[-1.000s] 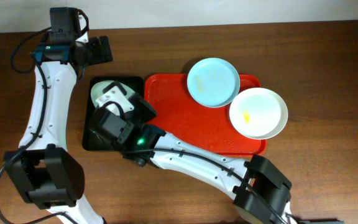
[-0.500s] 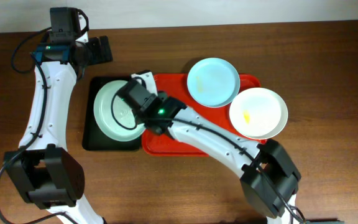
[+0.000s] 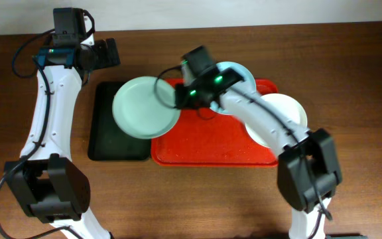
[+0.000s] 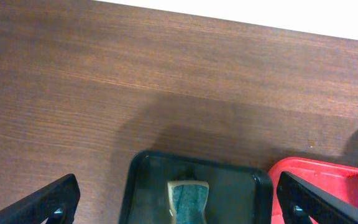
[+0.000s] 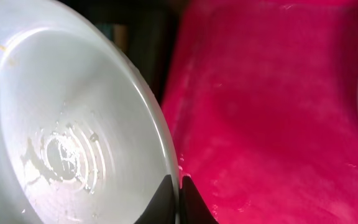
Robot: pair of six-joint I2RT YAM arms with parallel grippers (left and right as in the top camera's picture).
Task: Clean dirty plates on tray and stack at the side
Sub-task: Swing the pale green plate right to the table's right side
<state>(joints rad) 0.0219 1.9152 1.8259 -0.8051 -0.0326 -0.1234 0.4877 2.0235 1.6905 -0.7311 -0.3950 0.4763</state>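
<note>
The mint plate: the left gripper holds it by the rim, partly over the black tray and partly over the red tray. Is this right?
No: the right gripper holds the mint plate by the rim, as the overhead view shows; the left gripper stands open and empty. The rest is right.

Right gripper [image 5: 178,193] is carrying the mint plate [image 3: 141,109] rightward by its rim (pinch unchanged). The plate is sliding off the black tray [image 3: 108,143] and is now overlapping the red tray [image 3: 211,143] at its left edge.
</note>
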